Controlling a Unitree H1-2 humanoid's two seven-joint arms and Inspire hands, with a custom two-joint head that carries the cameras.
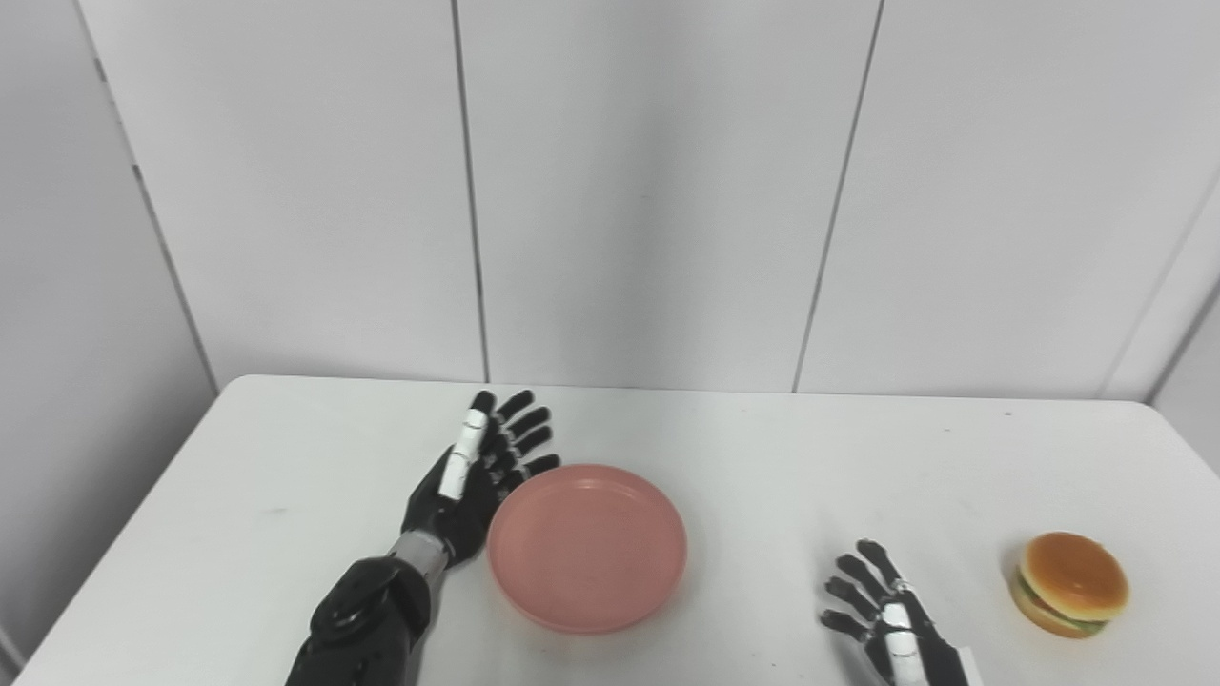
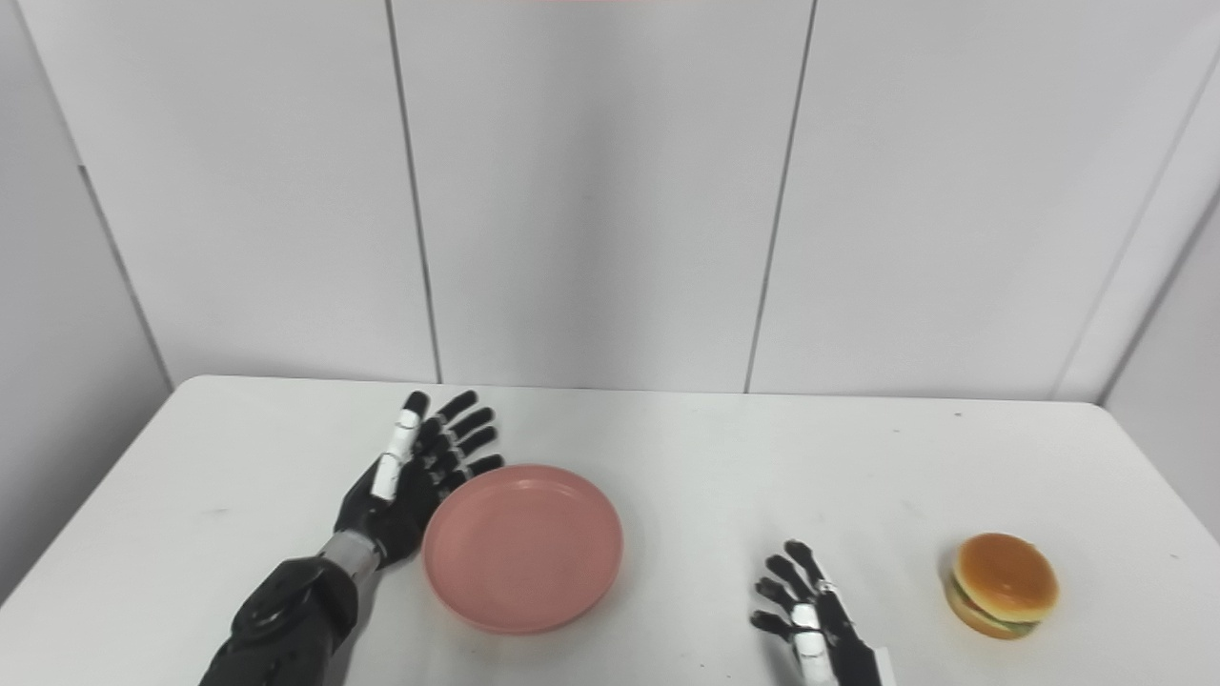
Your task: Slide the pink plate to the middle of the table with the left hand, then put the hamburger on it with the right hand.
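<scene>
Plate: pink plate [image 1: 588, 547] lies lower centre-left on the white bench [image 1: 286, 448].
Left hand: left hand [image 1: 474, 486] has fingers spread, palm against the plate's left rim.
Right hand: right hand [image 1: 886, 619] sits at the bottom edge, fingers apart, empty.
Hamburger: hamburger [image 1: 1069, 583] sits lower right, apart from the right hand.

Left hand [image 1: 472, 486] reached forward over table, fingers spread and extended, holding nothing. Right hand [image 1: 891, 619] sat low near bottom edge, fingers apart, empty.
</scene>
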